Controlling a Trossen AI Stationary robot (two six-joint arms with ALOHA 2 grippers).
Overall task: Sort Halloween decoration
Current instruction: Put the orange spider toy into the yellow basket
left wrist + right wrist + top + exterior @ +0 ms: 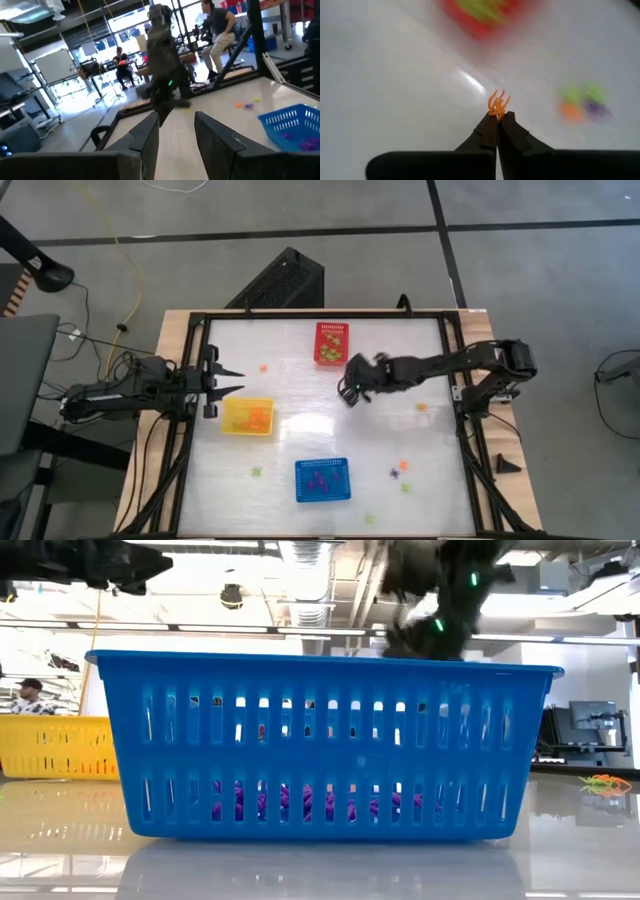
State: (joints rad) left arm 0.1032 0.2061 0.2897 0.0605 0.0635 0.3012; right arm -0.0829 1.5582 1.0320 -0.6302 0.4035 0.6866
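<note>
The Halloween decoration is small orange, purple and light green trinkets. Some lie loose on the table's right near part (404, 465), and one orange piece (264, 367) lies left of the red basket (332, 343). Others fill the red, yellow (248, 417) and blue (322, 480) baskets. My right gripper (350, 392) hangs over the table's middle, just near of the red basket, shut on an orange trinket (497, 105). My left gripper (232, 380) waits open at the table's left edge, beside the yellow basket's far left corner. My right gripper (497, 121) pinches an orange spider-like trinket by its lower end (498, 114), only at the free ends of its two fingers. The trinket's legs (496, 99) stick out beyond the fingertips. It is lifted clear of the table.
The blue basket (325, 745) fills the low view, with purple pieces (300, 802) in its bottom. An orange trinket (604, 783) lies to its right. The table's dark frame (462, 395) runs along the edges. People (217, 35) are in the room beyond.
</note>
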